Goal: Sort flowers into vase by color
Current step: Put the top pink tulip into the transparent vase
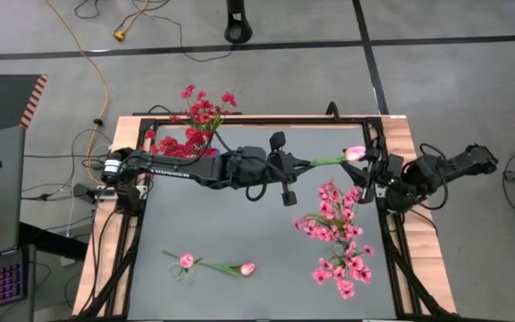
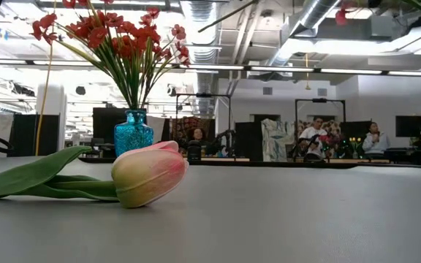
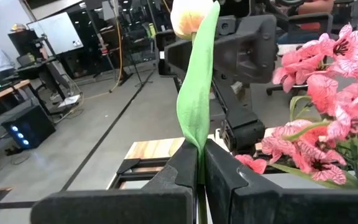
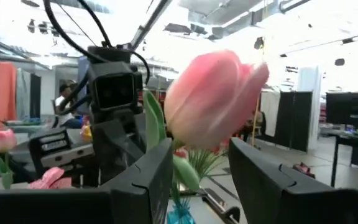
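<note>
Tulip point(image 1: 354, 153): pale pink bud, green stem in left pincer point(image 1: 291, 164).

light: bright, even, overhead | glare: ceiling strip lights point(image 2: 196, 68), blown-out background | blur: near tulip point(image 4: 213, 102) soft

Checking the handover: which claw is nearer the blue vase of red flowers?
Left. The left claw holds a tulip mid-table, closer to the blue vase at the far-left corner; the right claw sits farther right, around the tulip's bloom.
</note>
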{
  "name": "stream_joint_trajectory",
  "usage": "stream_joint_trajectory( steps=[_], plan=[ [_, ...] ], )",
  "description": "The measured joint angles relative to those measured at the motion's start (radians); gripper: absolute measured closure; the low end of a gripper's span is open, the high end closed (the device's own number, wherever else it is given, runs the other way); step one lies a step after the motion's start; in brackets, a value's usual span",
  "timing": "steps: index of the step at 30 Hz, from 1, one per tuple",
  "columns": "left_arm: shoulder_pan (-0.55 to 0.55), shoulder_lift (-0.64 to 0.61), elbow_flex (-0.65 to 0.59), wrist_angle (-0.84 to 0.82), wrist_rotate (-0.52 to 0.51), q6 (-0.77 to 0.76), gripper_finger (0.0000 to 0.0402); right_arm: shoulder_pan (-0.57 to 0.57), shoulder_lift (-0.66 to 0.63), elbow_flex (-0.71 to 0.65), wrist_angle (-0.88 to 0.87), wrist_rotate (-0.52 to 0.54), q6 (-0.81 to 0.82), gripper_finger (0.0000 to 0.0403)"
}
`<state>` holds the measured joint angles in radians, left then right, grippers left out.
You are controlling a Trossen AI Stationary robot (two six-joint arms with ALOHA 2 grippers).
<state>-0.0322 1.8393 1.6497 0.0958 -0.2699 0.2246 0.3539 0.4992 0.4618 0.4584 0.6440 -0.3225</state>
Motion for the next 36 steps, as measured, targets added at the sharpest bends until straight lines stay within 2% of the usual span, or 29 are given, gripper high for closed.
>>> stream_joint_trajectory(
  steps=[6, 11, 17, 23, 27, 34, 36],
  plan=[
    [0.0, 0.0, 0.0, 0.0, 0.0, 0.0, 0.0401, -0.032, 0.0, 0.0, 0.001, -0.1, 0.003, 0.0247],
    [0.0, 0.0, 0.0, 0.0, -0.001, 0.0, 0.0401, -0.057, 0.0, 0.0, 0.0, -0.11, 0.037, 0.0257],
    [0.0, 0.0, 0.0, 0.001, -0.001, 0.001, 0.0401, -0.085, 0.015, 0.0, 0.019, -0.175, 0.037, 0.0258],
    [0.0, 0.0, 0.0, 0.0, -0.002, 0.001, 0.0401, -0.115, 0.048, 0.001, 0.047, -0.176, 0.036, 0.0266],
    [0.0, 0.001, 0.0, 0.0, -0.003, 0.001, 0.0401, -0.129, 0.059, 0.001, 0.047, -0.176, 0.036, 0.0298],
    [0.002, 0.001, 0.0, -0.016, -0.007, 0.0, 0.0401, -0.134, 0.057, 0.001, 0.047, -0.183, 0.036, 0.0384],
    [0.002, 0.001, 0.001, -0.029, -0.008, -0.008, 0.0401, -0.134, 0.057, 0.001, 0.046, -0.183, 0.036, 0.0385]
  ],
)
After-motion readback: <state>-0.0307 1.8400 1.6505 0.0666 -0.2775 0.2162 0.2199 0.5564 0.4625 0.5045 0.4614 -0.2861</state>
